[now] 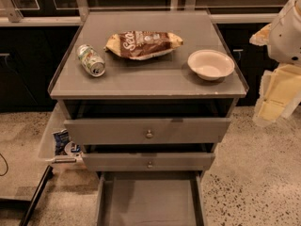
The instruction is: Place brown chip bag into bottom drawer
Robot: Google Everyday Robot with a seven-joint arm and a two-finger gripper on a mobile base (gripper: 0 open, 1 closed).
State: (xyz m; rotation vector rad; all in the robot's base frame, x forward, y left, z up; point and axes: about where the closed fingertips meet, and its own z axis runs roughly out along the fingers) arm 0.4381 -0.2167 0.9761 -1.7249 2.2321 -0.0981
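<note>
At 3 o'clock, off the cabinet's right side, gripper (275, 95) hangs well apart from all items; it's open. Brown chip bag (143, 44) lies flat at 12 o'clock on cabinet top (141, 81), btwn can (91, 60) and bowl (210, 64). Bottom drawer (149, 199) at 6 o'clock stands pulled out, prob. to receive bag.

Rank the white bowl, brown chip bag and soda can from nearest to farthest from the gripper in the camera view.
The gripper hangs right of the cabinet.
1. White bowl, right side of the top.
2. Brown chip bag, top centre.
3. Soda can, lying at the left.
</note>
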